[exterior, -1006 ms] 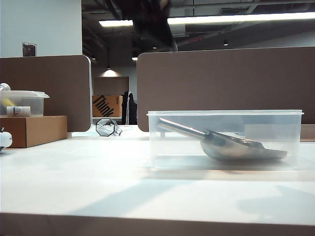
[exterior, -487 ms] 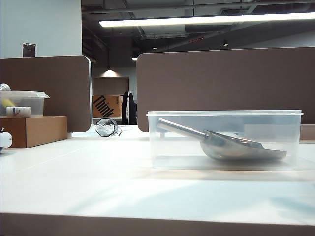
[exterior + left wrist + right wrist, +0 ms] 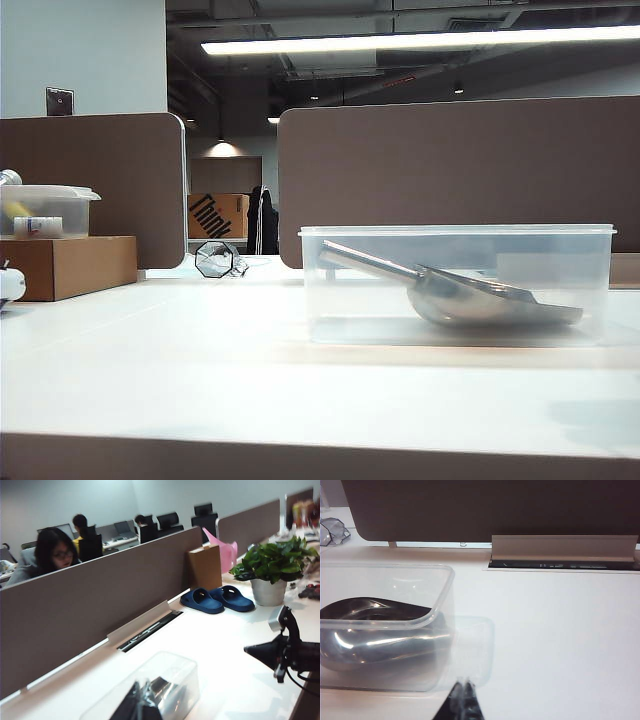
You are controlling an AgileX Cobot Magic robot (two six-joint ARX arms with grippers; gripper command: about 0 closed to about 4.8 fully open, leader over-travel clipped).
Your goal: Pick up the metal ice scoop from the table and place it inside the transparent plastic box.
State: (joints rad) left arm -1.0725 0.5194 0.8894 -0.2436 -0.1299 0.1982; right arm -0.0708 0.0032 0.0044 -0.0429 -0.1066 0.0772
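The left gripper (image 3: 142,706), seen only in its own wrist view, shows dark fingertips pressed together with nothing between them, raised above the table and looking down over the large clear open box. The right gripper (image 3: 462,700) is likewise closed and empty, its tips meeting in a point low over the off-white matte table (image 3: 200,380), just beside the near short wall of the large clear, slightly frosted rectangular plastic box (image 3: 385,625). Neither arm appears in the exterior view.

The shiny silver steel ice scoop (image 3: 470,295) lies inside that box, bowl down on the floor of it toward the right end in the exterior view, its straight tubular handle slanting up toward the left end and resting near the rim. Its long axis runs along the length of the box. The right gripper is the nearer of the two, with the scoop's rounded bowl just behind the wall in front of it; the left looks well above the box.

By my reading the placing is done, and what remains is only to keep both arms clear of the box.

Around it stand brown desk partitions (image 3: 450,170), a brown cardboard box (image 3: 70,265), blue slippers (image 3: 217,599) and a potted green plant (image 3: 272,572) in an office
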